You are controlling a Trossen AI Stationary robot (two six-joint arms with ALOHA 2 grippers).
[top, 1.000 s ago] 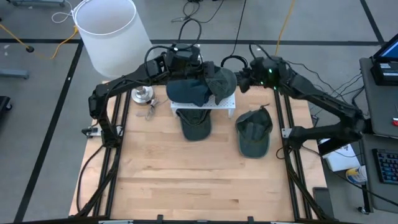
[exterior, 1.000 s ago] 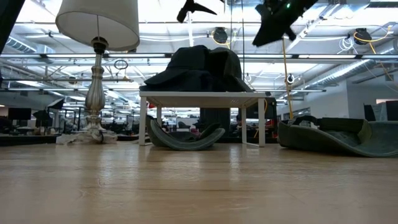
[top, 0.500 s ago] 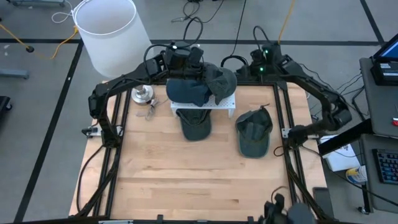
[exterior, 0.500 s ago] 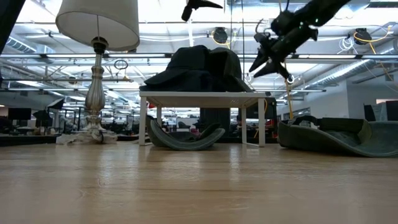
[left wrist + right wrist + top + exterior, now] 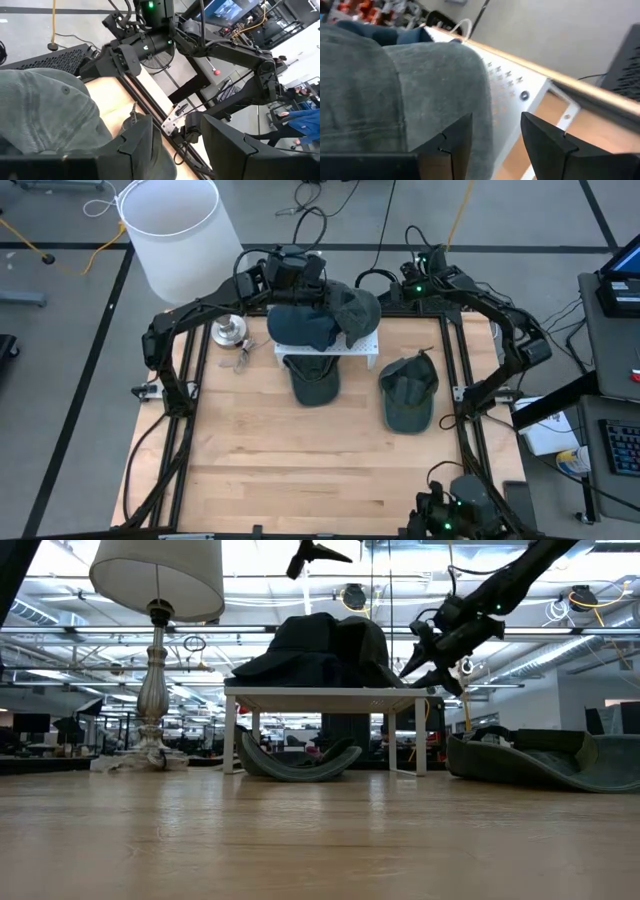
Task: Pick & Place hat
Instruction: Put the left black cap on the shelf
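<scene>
The right end effector (image 5: 408,283) has come down, fingers apart and empty, beside the hats (image 5: 322,318) piled on the little white shelf (image 5: 368,346). The left end effector (image 5: 297,277), also apart, hovers above them.

No legible text, labels, brands, numbers or signs in any view. Hats (image 5: 315,320) on the white rack (image 5: 362,347): no readable logo. Laptop screen (image 5: 627,258) at 3 o'clock of the high view: bright, content unreadable. Monitor (image 5: 227,9) in the left wrist view: lit, nothing legible.
</scene>
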